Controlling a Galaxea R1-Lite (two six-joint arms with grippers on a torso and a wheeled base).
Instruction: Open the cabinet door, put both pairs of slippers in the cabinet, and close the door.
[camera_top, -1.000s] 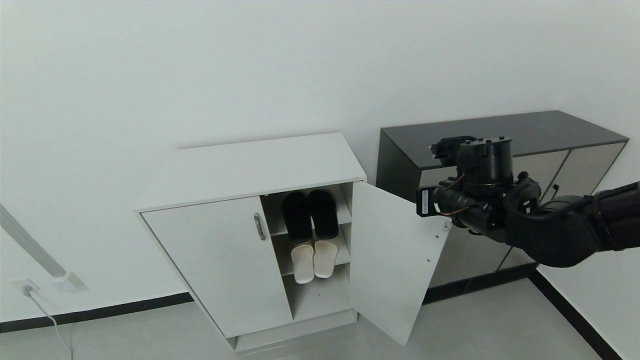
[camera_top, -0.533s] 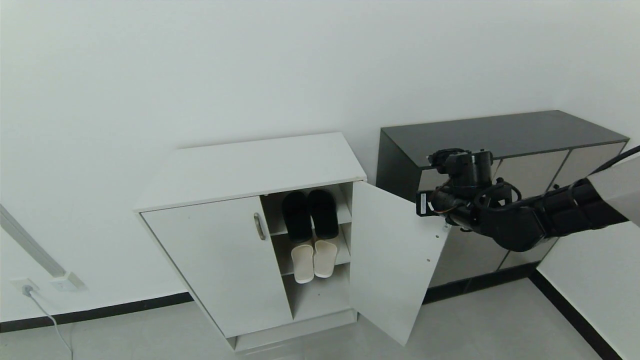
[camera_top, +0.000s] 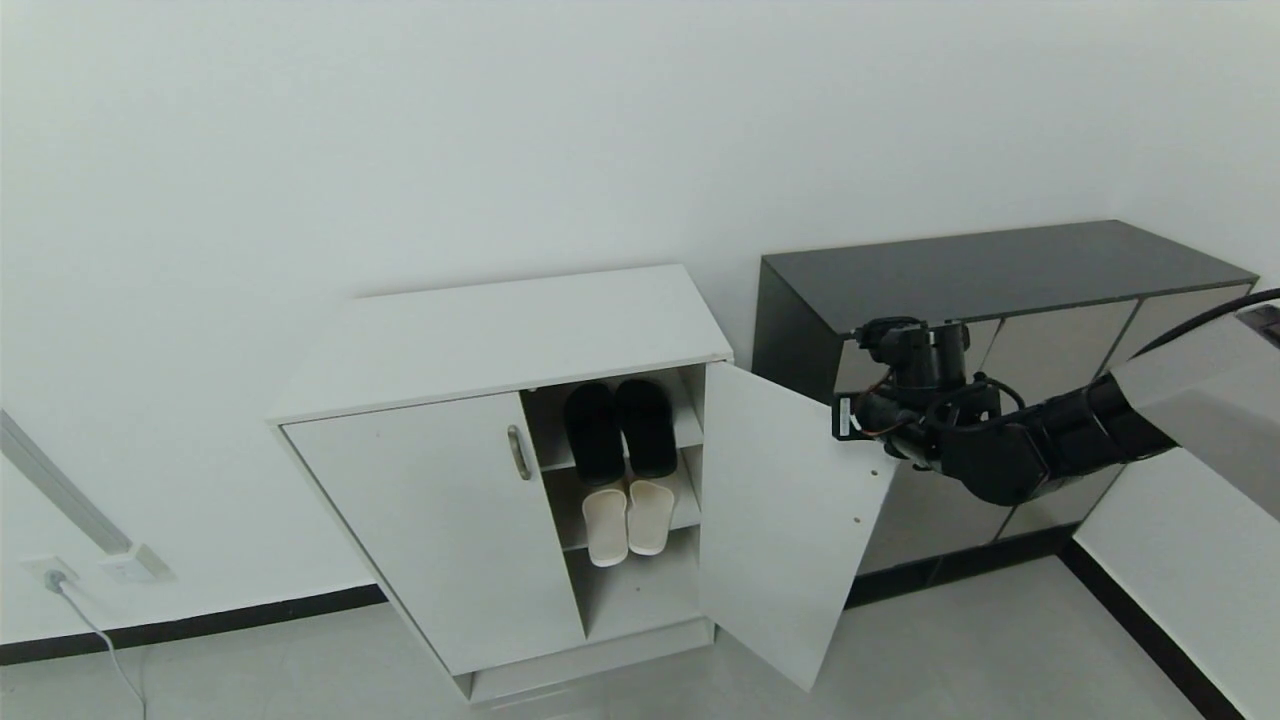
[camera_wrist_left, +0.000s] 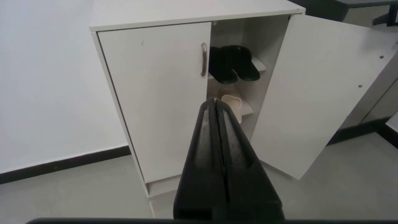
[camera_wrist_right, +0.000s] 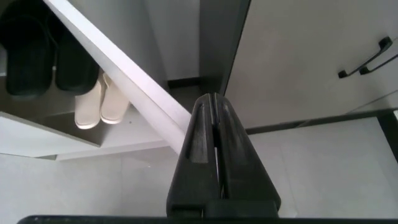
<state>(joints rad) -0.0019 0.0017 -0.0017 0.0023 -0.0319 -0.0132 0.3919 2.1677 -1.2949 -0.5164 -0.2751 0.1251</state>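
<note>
I'm looking down from the head at the cabinet (camera_top: 500, 340) mid-frame; both wrist cameras are facing it, right nearer.

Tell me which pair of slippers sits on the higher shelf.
The black pair, on the top shelf; the white pair lies lower down, just beneath it.

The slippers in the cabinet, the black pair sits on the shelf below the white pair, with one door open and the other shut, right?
Not quite: the black pair sits on the shelf above the white pair, as the head view shows. The open door and the shut door are as you said.
</note>
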